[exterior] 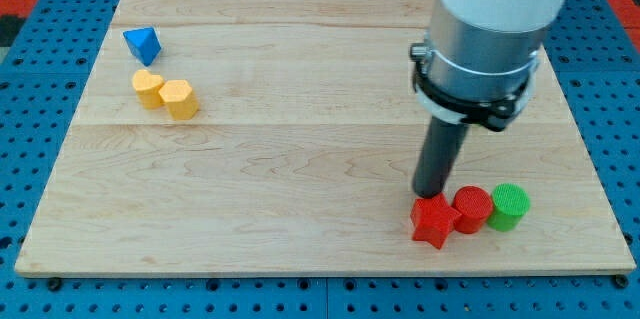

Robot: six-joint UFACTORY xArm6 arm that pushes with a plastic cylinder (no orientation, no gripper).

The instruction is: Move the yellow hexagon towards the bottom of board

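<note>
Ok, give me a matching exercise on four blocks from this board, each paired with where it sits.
Blocks:
1. blue block
2. yellow hexagon
3. red star
4. green cylinder

Places:
A. right below my tip
B. furthest to the view's right
C. nearest the view's top left corner
D. touching the yellow heart, on its right in the view

Pairs: 1-C, 2-D, 3-A, 4-B
</note>
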